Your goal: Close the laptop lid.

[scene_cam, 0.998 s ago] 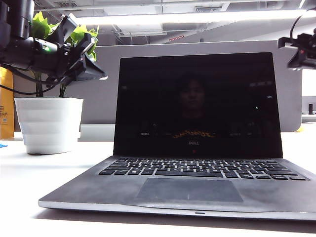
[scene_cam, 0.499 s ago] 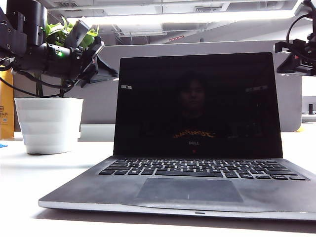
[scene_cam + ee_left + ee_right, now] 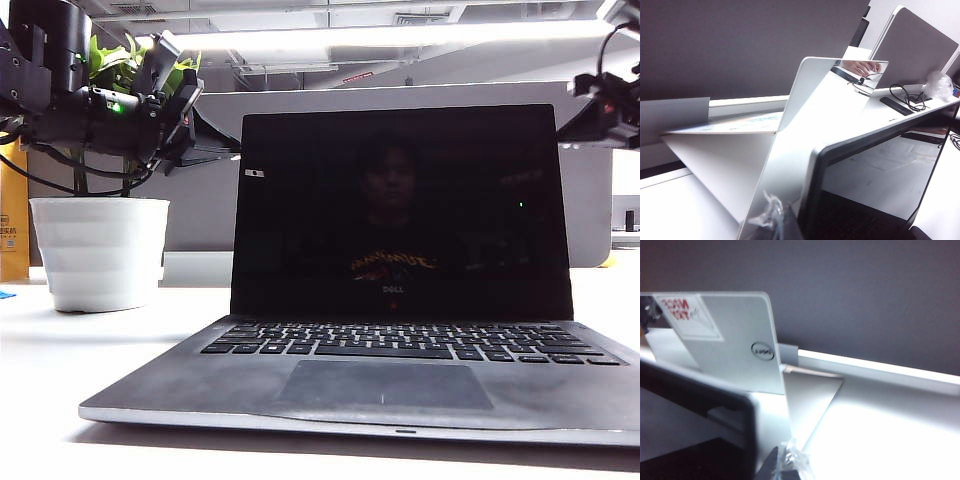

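Lid standing open, closing not yet begun

Your left claw (image 3: 205, 140) and right claw (image 3: 590, 125) are flanking the laptop lid (image 3: 400, 210) top corners; both are shut and hold nothing. The laptop (image 3: 380, 385) is sitting on the white surface (image 3: 40, 380).

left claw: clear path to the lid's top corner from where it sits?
Probably yes. The left claw hangs beside the upper left corner of the laptop lid, above the white plant pot, with nothing visible between them. The right claw sits likewise at the opposite corner. Contact itself can't be confirmed.
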